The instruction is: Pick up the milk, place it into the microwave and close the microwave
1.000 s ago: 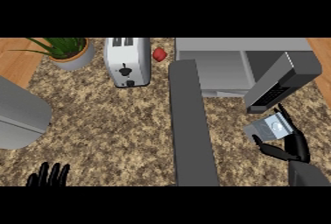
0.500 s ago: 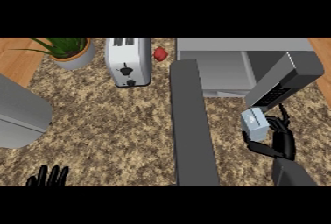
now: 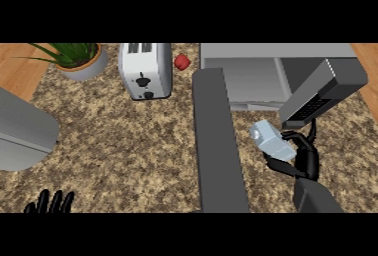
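A speckled stone counter (image 3: 133, 145) carries a toaster (image 3: 145, 71), potted plant (image 3: 77, 59), red fruit (image 3: 181, 61) and microwave (image 3: 277, 75).

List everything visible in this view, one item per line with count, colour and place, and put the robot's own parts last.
Speckled brown granite counter: one, brown and beige, fills most of the view.
Silver two-slot toaster: one, silver with black knobs, top centre-left.
Green potted plant in a grey pot: one, top left.
Small red object: one, red, right of the toaster; what it is cannot be told.
Grey microwave with its door open: one, top right; open door extends toward the viewer.
Pale blue-white milk carton: one, held in front of the microwave opening.
Grey curved object: one, left edge.
Left robot hand: black, open, resting at lower left.
Right robot hand: black, curled round the milk carton.
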Robot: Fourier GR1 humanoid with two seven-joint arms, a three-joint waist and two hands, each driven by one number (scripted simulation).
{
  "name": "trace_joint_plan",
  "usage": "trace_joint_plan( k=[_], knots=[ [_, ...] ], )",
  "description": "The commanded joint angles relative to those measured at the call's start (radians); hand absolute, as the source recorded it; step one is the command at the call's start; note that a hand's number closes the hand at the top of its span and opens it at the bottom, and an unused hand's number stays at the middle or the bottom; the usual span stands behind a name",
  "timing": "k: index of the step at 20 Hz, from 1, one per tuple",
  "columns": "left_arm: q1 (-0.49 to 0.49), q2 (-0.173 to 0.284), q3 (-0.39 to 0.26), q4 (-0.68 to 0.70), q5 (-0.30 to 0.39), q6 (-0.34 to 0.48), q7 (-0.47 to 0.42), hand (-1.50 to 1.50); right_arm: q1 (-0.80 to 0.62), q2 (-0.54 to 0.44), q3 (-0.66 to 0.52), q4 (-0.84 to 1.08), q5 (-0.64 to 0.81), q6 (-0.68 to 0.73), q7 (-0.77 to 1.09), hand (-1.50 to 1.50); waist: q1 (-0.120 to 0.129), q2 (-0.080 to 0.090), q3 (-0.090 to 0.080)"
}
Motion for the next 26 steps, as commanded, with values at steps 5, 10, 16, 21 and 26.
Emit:
trace_joint_plan(
  k=[5, 10, 16, 21, 26],
  knots=[
    [0.022, -0.016, -0.021, 0.012, -0.015, -0.001, -0.032, -1.50, 0.023, 0.061, 0.094, -0.154, 0.043, -0.009, -0.025, 1.50, -0.001, -0.015, -0.005],
    [0.120, 0.026, -0.032, -0.088, -0.003, -0.026, -0.018, -1.50, 0.181, 0.083, 0.169, -0.416, 0.056, -0.030, 0.112, 1.50, -0.013, -0.022, -0.007],
    [0.083, -0.006, -0.042, -0.068, -0.017, 0.004, -0.029, -1.50, 0.399, 0.103, 0.278, -0.763, 0.034, 0.095, 0.257, 1.50, -0.011, -0.016, -0.006],
    [0.113, -0.021, -0.067, -0.065, -0.025, 0.016, -0.038, -1.50, 0.440, 0.125, 0.385, -0.948, -0.115, 0.151, 0.410, 1.50, -0.001, -0.014, -0.005],
    [0.068, -0.004, -0.032, -0.025, 0.004, 0.006, -0.026, -1.50, 0.477, 0.126, 0.420, -1.116, -0.165, 0.125, 0.514, 1.50, 0.004, -0.010, -0.004]
  ],
)
